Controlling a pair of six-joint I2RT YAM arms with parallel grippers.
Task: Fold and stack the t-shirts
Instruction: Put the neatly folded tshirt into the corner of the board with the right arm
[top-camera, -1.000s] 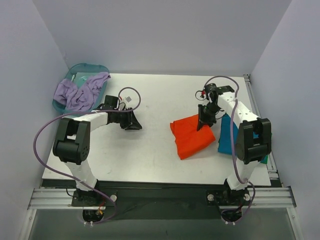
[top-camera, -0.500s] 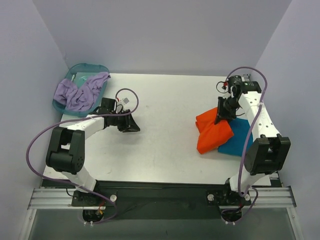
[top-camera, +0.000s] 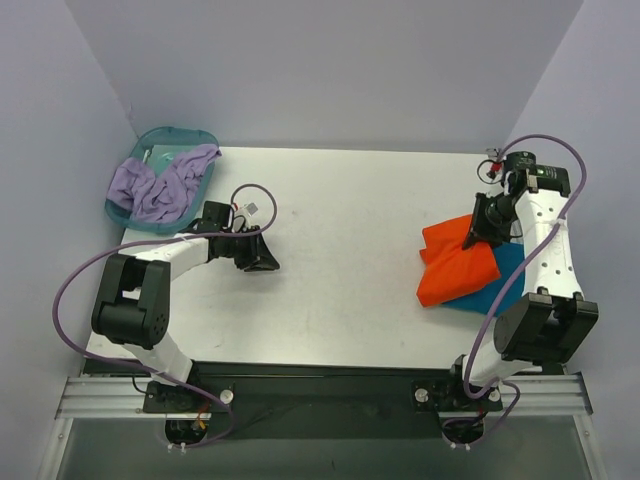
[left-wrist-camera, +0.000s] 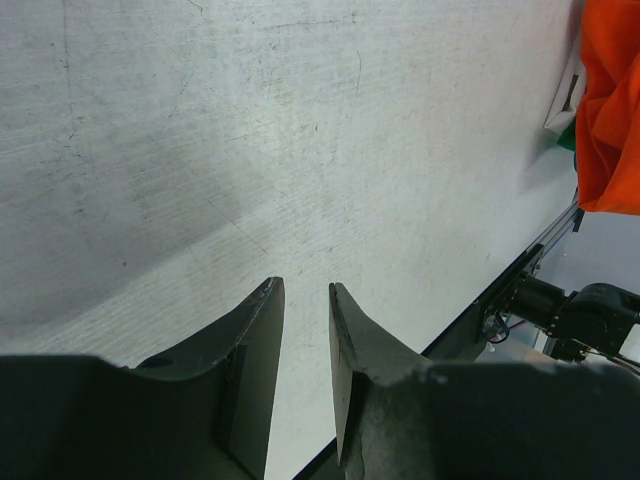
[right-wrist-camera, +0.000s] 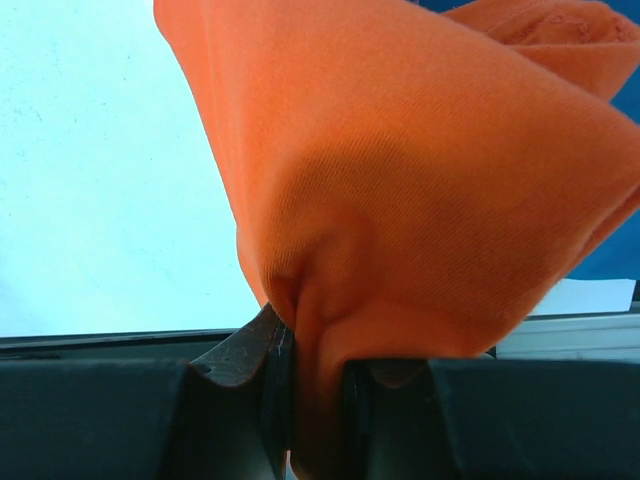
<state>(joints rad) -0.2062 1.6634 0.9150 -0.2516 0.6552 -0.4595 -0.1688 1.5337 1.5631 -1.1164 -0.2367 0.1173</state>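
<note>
The orange-red t-shirt (top-camera: 455, 268), roughly folded, hangs partly over the folded teal-blue t-shirt (top-camera: 503, 282) at the table's right side. My right gripper (top-camera: 481, 228) is shut on the orange shirt's far edge; in the right wrist view the cloth (right-wrist-camera: 420, 180) bunches between the jaws (right-wrist-camera: 316, 400), with blue behind it (right-wrist-camera: 615, 250). My left gripper (top-camera: 262, 256) sits low over bare table at the left, jaws a narrow slit apart with nothing between them (left-wrist-camera: 303, 300). The orange shirt shows far off in that view (left-wrist-camera: 612, 100), with a green sliver (left-wrist-camera: 566, 141) beside it.
A translucent teal basin (top-camera: 196, 137) holding crumpled lilac cloth (top-camera: 160, 185) stands at the back left corner. The table's right edge and rail (top-camera: 508, 190) run close behind the shirts. Purple walls enclose three sides.
My right gripper has carried the orange shirt to the right, from mid-table to above the teal-blue shirt. My left gripper has stayed nearly in place.
</note>
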